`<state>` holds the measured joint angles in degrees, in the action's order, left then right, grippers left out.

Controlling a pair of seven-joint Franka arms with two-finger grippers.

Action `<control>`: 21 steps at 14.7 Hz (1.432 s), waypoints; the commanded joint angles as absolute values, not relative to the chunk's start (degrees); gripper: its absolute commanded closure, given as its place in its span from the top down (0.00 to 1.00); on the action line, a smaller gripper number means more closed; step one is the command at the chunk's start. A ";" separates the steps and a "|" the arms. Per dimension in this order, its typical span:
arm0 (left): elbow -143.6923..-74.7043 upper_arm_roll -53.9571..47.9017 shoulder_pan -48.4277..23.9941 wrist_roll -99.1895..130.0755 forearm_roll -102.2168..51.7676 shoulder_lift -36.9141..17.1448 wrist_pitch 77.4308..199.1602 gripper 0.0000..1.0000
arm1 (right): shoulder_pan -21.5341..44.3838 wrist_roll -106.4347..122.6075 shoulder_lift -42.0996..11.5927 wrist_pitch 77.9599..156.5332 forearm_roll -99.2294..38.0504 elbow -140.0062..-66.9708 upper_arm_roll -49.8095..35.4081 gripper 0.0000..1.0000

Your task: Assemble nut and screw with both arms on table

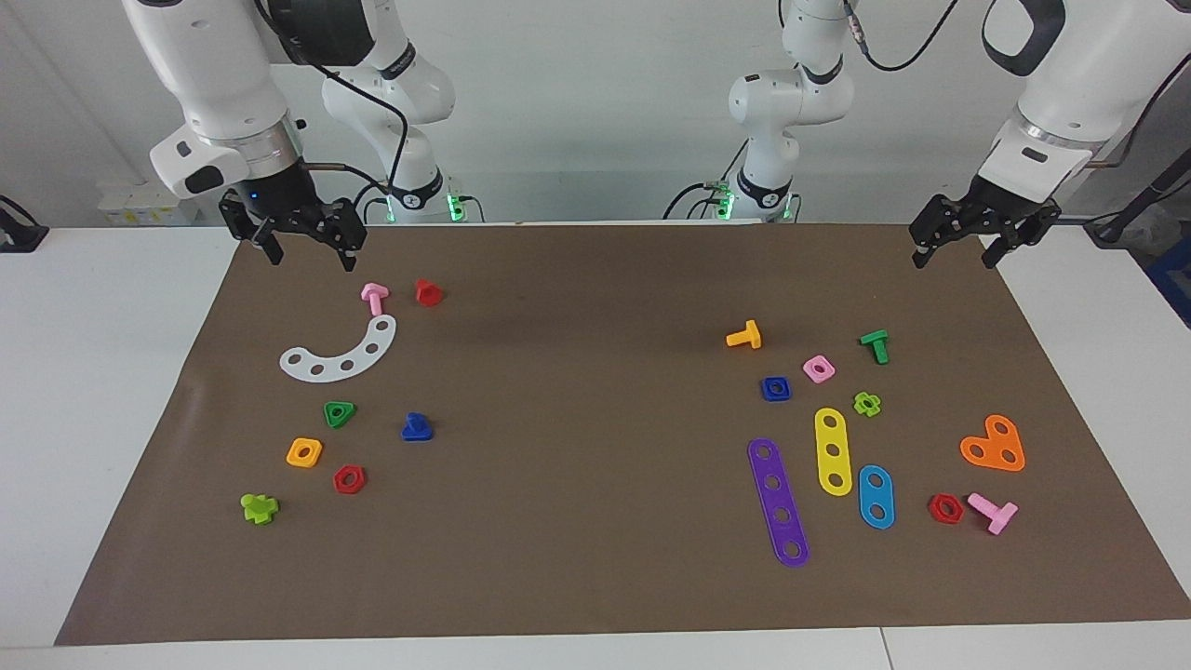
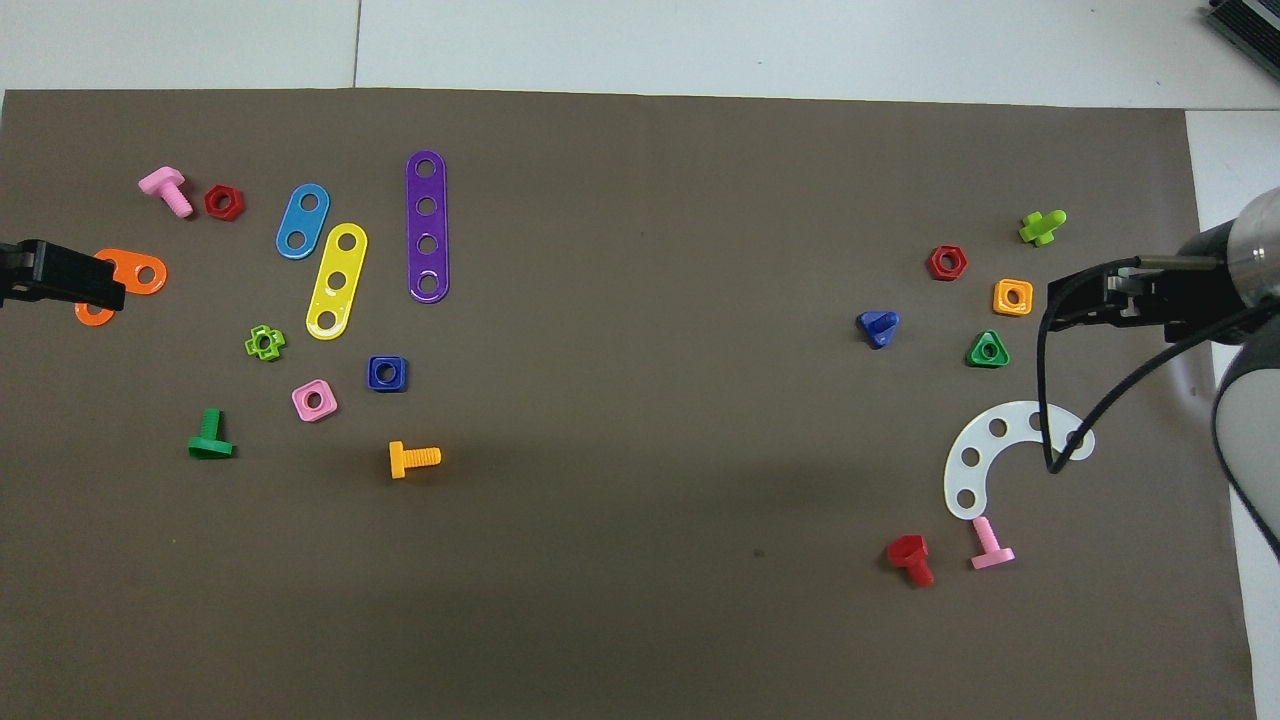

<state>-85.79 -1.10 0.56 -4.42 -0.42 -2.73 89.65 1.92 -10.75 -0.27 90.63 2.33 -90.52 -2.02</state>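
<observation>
On the brown mat: toy parts in two clusters, one toward each arm's end of the table (image 1: 595, 656).
Nut (image 1: 775, 388): flat on the mat toward the left arm's end — just beside the pink square nut (image 1: 819, 368).
Screw (image 1: 417, 427): toward the right arm's end, near the green triangular nut (image 1: 339, 413).
Left gripper (image 1: 956, 252): raised over the mat's edge, fingers spread, empty.
Right gripper (image 1: 311, 247): hanging above the mat's right side — fingers apart, holding nothing.
</observation>
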 commanded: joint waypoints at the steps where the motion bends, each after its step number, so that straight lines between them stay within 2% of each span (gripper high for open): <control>1: -88.15 -0.79 0.00 -4.75 0.44 -0.88 90.97 1.00 | 1.23 -8.97 1.32 90.70 0.97 -92.29 -2.20 1.00; 8: -89.73 -0.70 -0.09 -4.40 0.44 -0.44 91.66 1.00 | 1.06 -9.14 1.23 90.88 0.97 -92.11 -2.11 1.00; 12: -98.51 -1.14 -1.14 -4.13 0.35 2.37 97.37 1.00 | 0.35 -8.70 1.06 92.45 0.97 -92.72 -2.20 1.00; 13: -100.18 -1.06 -2.80 -3.17 0.35 1.94 98.51 0.99 | 0.35 -8.44 1.05 93.77 0.97 -93.59 -2.20 1.00; 15: -105.26 -1.23 -4.82 2.60 0.09 0.45 103.33 0.88 | 0.44 -8.44 1.14 97.19 0.97 -95.97 -2.20 1.00; 19: -119.94 -1.23 -9.57 10.10 -1.75 -2.02 124.85 0.81 | 0.62 -7.38 -2.80 103.51 0.97 -97.29 -2.20 0.99; 21: -122.51 -1.23 -9.93 10.20 -1.93 -3.85 128.92 0.81 | 0.62 -7.30 -4.82 108.61 0.97 -98.96 -2.11 0.98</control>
